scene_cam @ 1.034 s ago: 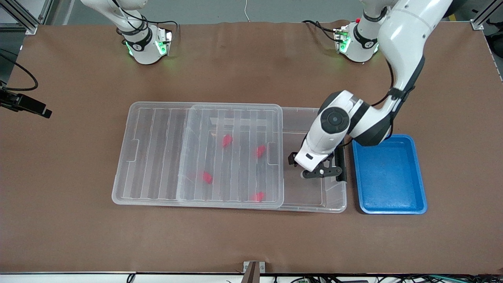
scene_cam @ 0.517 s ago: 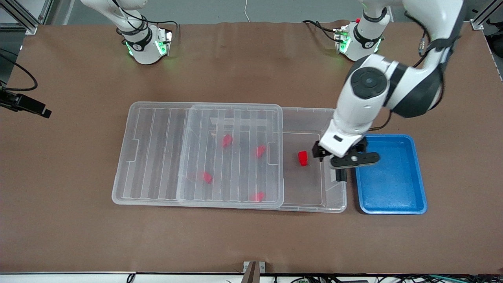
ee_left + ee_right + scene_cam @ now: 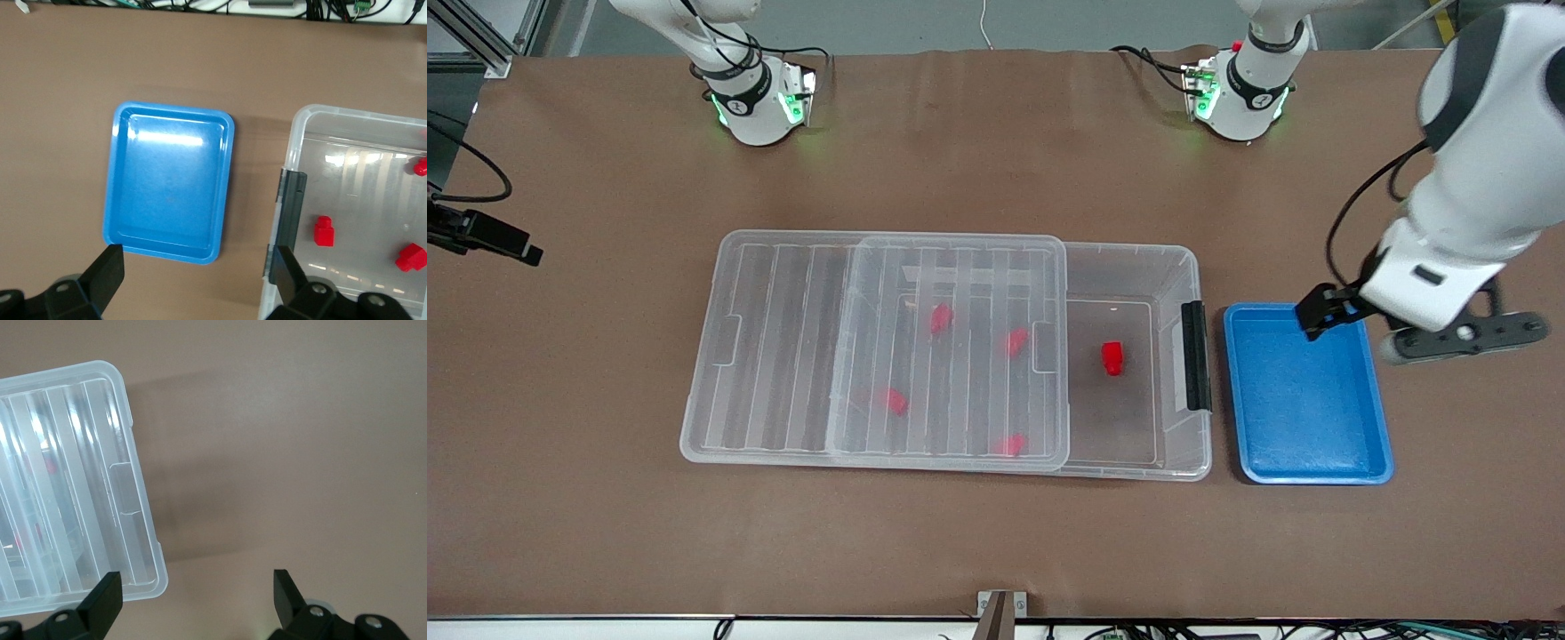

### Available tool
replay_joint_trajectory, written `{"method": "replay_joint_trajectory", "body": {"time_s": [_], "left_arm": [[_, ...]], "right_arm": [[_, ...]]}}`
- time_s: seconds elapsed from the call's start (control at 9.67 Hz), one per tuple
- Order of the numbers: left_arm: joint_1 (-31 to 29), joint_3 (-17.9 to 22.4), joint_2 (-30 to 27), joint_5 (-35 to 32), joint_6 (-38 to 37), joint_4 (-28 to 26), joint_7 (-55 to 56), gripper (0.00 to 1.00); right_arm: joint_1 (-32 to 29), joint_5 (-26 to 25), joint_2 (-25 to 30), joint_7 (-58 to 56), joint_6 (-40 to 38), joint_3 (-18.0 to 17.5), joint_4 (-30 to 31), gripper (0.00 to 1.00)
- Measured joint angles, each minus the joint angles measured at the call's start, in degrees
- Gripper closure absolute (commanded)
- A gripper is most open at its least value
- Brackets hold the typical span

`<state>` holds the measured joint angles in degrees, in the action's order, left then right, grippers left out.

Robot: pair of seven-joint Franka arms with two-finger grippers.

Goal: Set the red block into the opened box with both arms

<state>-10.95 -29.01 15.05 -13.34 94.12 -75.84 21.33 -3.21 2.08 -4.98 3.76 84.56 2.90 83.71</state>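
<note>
The red block (image 3: 1112, 357) lies inside the box (image 3: 1183, 267), on the bare floor of its uncovered end, toward the left arm's end of the worktop (image 3: 996, 551) and just beside the black clip handle (image 3: 1195, 356) on the box's end wall. The ribbed clear lid (image 3: 783, 347) sits shifted along the box toward the right arm's end, overhanging that end and leaving the handle end open; four more red blocks (image 3: 941, 317) show dimly through it. A blue tray (image 3: 1378, 418) stands just beside the box's handle end, apart from it, near the corner of the worktop at the left arm's end. The left pincer (image 3: 1352, 324) hangs in the air over the tray's edge nearest the robots' bases, its fingers (image 3: 110, 270) spread apart and holding nothing; in the left wrist view the tray, the handle and the red block all lie below it. The right pincer (image 3: 193, 603) is at the left edge of the front view; its wrist view shows its fingers spread apart and empty, over bare worktop just beside a corner of the lid.
</note>
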Motion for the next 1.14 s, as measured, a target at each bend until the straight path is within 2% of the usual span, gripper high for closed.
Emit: {"method": "replay_joint_trajectory", "body": {"time_s": [0.1,0.21,0.31,0.62,0.72,0.93,1.14], "left_arm": [[-2.25,0.02,-1.93,2.21,-1.39,0.32,-2.75,0.0],[-4.03,0.39,-3.91,4.49,-2.57,0.42,-5.1,0.0],[-3.8,2.66,-6.23,6.13,-3.92,0.4,-7.3,0.0],[6.53,19.28,-11.97,11.52,-9.66,-0.19,-13.8,0.0],[8.06,22.77,-13.14,12.7,-10.2,-0.94,-15.74,0.0],[8.94,25.7,-14.84,13.31,-11.99,-2.32,-17.97,0.0],[9.38,25.75,-15.18,13.31,-13.2,-2.75,-17.98,0.0]], "right_arm": [[0.0,0.0,-0.25,-2.27,-0.01,0.05,0.26,0.87],[0.0,0.0,-1.2,-6.52,0.64,0.06,0.95,1.0],[0.02,0.0,-3.36,-10.27,3.04,0.05,1.96,1.0],[0.26,0.09,-13.27,-21.1,17.68,-0.06,7.42,1.0],[0.32,0.27,-15.41,-23.9,22.16,-0.07,10.27,1.0],[0.63,2.58,-16.73,-26.01,27.84,-0.72,15.27,1.0],[1.5,4.74,-16.41,-26.11,28.37,-1.86,16.25,1.0]]}}
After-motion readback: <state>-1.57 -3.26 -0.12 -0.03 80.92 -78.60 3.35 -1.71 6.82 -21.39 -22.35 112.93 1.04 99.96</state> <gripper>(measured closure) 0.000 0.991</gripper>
